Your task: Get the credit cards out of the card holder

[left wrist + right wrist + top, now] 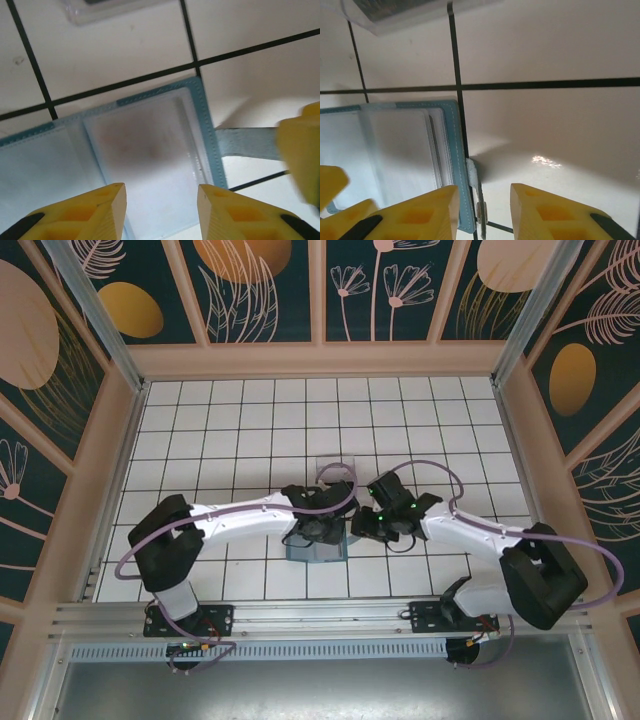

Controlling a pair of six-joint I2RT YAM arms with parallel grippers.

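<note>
Card holder (150,150) lies open beneath left claw (161,197), seemingly untouched.

Blurred beyond reading: card holder (150,145) sleeves just ahead of the fingers (95,210). Cropped by the edge farther ahead: clear tray (100,15).

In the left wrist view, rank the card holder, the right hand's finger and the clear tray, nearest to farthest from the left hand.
1. Card holder: open, directly under the left hand.
2. Right hand's finger: at the right edge.
3. Clear tray: top left, beyond the holder.
</note>
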